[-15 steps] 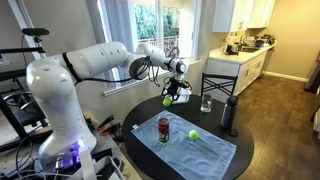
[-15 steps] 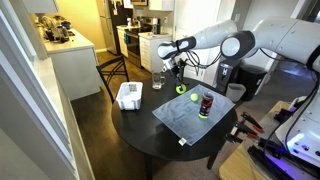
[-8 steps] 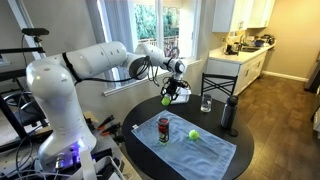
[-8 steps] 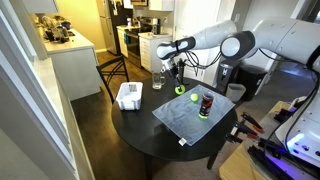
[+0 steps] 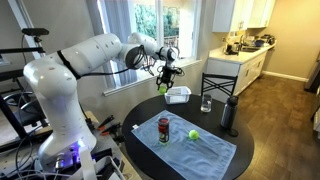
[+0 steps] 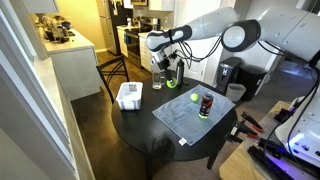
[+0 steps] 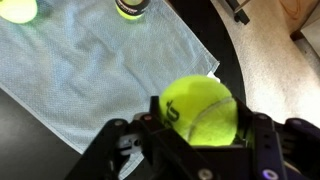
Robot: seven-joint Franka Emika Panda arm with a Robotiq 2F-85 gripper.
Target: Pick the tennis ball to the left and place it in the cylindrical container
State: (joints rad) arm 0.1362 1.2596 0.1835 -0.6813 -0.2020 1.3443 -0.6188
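Gripping the fuzzy yellow-green tennis ball (image 7: 200, 108), the black gripper (image 7: 200, 118) hangs raised. Below, on the pale-blue cloth (image 7: 90, 70), the dark-red cylindrical can (image 5: 164, 128) stands near a twin ball (image 5: 193, 134).

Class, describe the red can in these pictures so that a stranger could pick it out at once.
Find the round dark table and the pale blue cloth spread on it. The red can stands upright near one end of the cloth, beside a loose tennis ball. It is the only red thing there, and shorter than the dark bottle.
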